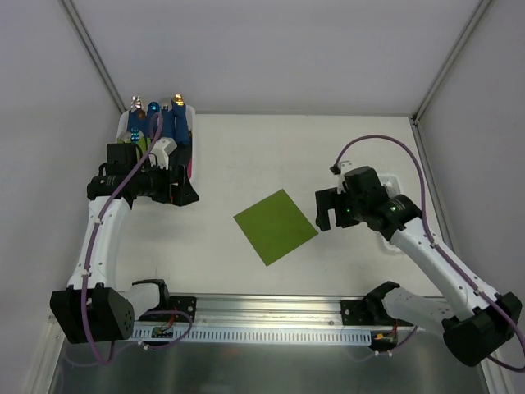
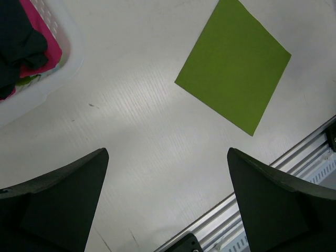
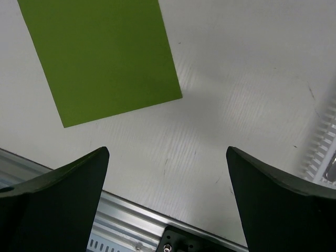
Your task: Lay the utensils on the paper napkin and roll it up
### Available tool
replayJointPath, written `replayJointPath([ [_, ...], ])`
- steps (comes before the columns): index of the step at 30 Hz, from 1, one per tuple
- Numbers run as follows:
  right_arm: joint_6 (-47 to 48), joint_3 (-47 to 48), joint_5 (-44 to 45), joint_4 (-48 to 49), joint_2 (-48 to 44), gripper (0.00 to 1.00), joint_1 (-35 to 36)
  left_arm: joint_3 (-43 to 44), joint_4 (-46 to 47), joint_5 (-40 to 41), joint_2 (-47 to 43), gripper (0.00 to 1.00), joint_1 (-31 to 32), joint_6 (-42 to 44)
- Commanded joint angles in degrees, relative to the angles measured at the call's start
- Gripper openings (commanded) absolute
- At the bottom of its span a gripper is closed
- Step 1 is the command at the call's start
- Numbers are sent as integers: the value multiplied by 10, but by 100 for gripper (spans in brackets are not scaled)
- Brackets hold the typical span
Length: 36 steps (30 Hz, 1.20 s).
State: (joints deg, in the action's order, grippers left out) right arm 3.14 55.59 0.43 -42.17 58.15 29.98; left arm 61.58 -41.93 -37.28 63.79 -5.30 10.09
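The napkin (image 1: 275, 226) lies flat on the counter (image 1: 328, 148) at the middle of the top view, turned cornerwise between the two arms. We judge it very light and limp, quick to crease or tear and apt to slide on the smooth counter. We would pinch it at a corner or edge, and pin it down while rolling.

We cannot make out the utensils in any view. We expect them to be rigid and slim, best taken across the handle.

The left end effector (image 1: 182, 190) hovers at the upper left, just beside the basket (image 1: 123, 123). Its jaws are spread wide, with only bare counter between them in its wrist view. The right end effector (image 1: 324, 212) hangs just right of the napkin's right corner. It is likewise fully released, holds nothing and seems to touch nothing.
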Motion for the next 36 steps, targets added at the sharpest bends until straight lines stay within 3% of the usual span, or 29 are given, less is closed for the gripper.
replayJointPath([
  [1,-25,33,30,36,31,99,46,38,-17,-14,12,99,-1,5],
  [10,-109,60,73,86,216,93,178,82,-29,-18,54,99,-1,-25],
  [24,-219,108,128,115,397,83,235,77,-30,-31,72,99,-7,-60],
  [36,-161,103,115,154,455,82,228,79,-30,-35,70,99,-16,-50],
])
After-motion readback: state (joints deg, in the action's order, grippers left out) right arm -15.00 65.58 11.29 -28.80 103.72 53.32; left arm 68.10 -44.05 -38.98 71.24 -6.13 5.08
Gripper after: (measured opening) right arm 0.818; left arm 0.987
